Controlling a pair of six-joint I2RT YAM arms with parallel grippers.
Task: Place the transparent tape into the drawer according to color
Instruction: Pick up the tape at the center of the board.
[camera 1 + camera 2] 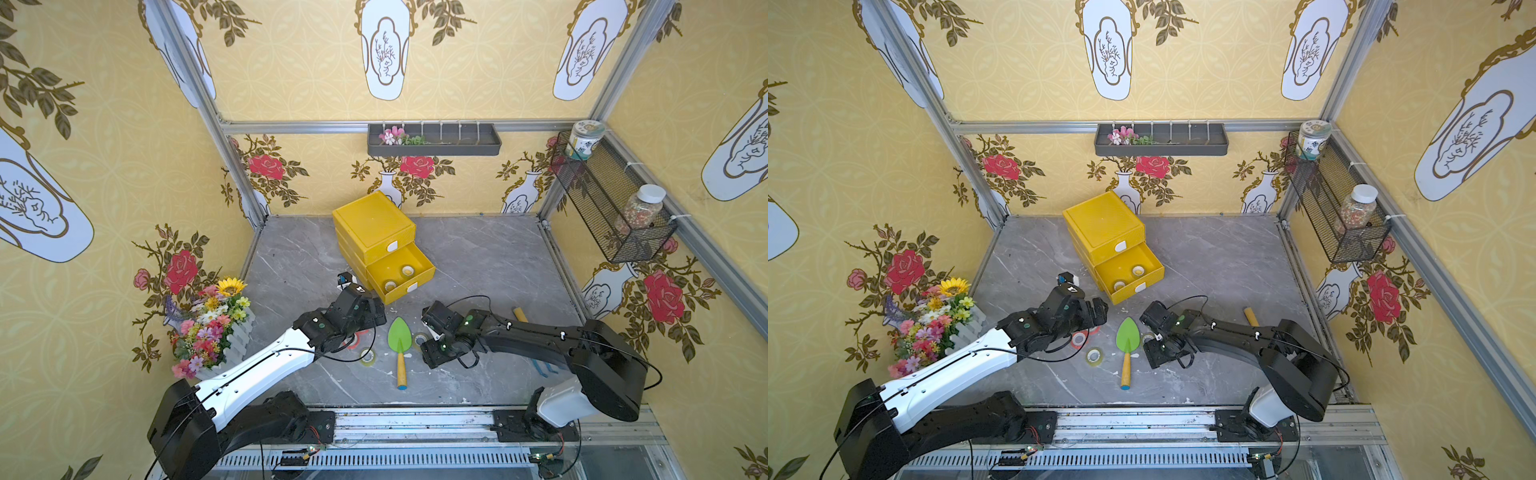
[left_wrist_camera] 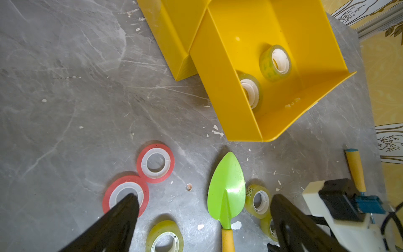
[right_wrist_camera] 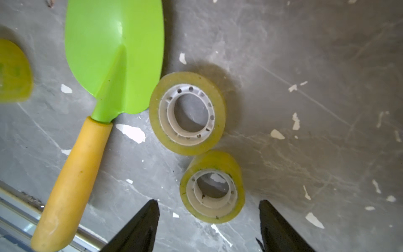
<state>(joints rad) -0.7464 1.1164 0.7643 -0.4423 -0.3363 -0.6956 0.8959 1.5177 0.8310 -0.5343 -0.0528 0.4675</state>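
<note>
A yellow drawer unit has its lower drawer [image 1: 395, 296] pulled out, and two yellowish transparent tape rolls [image 2: 265, 63] [image 2: 250, 93] lie inside. Two red rolls [image 2: 142, 162] [image 2: 113, 192] lie flat on the grey table. My left gripper [image 2: 205, 197] hangs open above the table, one finger over a red roll, the other near two yellowish rolls [image 2: 250, 192] [image 2: 267, 227]. Another yellowish roll [image 2: 164, 229] lies between its fingers, lower down. My right gripper [image 3: 208, 201] is open, its fingers on either side of a yellowish roll [image 3: 218, 157] without touching it. A second yellowish roll [image 3: 157, 109] rests against the trowel.
A green trowel [image 1: 400, 338] with a yellow handle lies between the arms. A flower pot [image 1: 216, 328] stands at the left wall. Another tool with a yellow handle [image 1: 519, 313] and blue prongs lies under the right arm. A wire basket [image 1: 602, 208] hangs on the right wall.
</note>
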